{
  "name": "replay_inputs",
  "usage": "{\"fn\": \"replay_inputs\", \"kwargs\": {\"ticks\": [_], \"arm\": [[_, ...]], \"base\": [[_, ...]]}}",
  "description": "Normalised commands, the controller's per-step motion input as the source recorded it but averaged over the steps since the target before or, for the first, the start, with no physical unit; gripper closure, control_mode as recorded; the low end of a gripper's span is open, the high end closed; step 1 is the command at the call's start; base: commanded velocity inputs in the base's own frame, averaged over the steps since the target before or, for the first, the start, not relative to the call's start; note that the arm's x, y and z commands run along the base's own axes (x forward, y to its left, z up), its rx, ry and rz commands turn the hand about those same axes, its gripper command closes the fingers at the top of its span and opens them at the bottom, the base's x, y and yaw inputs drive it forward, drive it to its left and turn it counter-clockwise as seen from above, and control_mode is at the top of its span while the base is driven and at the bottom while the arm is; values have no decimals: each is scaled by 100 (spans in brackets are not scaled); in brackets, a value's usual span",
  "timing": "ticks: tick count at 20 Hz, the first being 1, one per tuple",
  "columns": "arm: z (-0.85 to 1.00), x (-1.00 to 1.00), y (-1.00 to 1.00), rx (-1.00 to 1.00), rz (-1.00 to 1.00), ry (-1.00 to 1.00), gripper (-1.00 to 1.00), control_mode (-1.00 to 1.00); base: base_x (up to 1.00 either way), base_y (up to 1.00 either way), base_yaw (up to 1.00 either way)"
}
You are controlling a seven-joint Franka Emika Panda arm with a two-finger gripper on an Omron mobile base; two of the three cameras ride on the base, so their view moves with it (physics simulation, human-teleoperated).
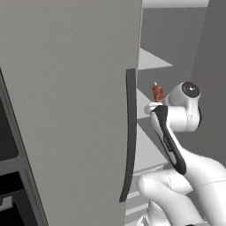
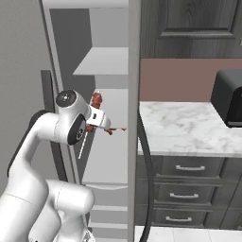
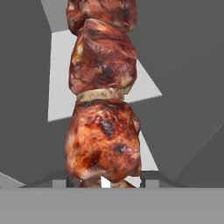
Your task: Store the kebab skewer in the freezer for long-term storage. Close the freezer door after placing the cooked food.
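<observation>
Hand view puts the kebab skewer [image 3: 103, 100], glossy reddish-brown meat chunks on a thin pale stick, pinched in the gripper's [image 3: 105, 180] jaws, upright so it clears the tall light-grey freezer's [image 1: 66, 110] white inner shelves [image 3: 65, 78], just beyond the open freezer door [image 2: 133, 118], likely awaiting placement.
</observation>
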Motion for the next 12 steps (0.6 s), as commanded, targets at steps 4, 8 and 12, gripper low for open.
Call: {"fn": "replay_inputs", "kwargs": {"ticks": [4,8,12], "arm": [[-45,52,-11,-7,7,-2,100,-100],[-12,44,-2,-9,8,-11,100,-100],[-10,55,0,-6,7,-2,100,-100]], "base": [[0,0,0],[0,0,0],[0,0,0]]}}
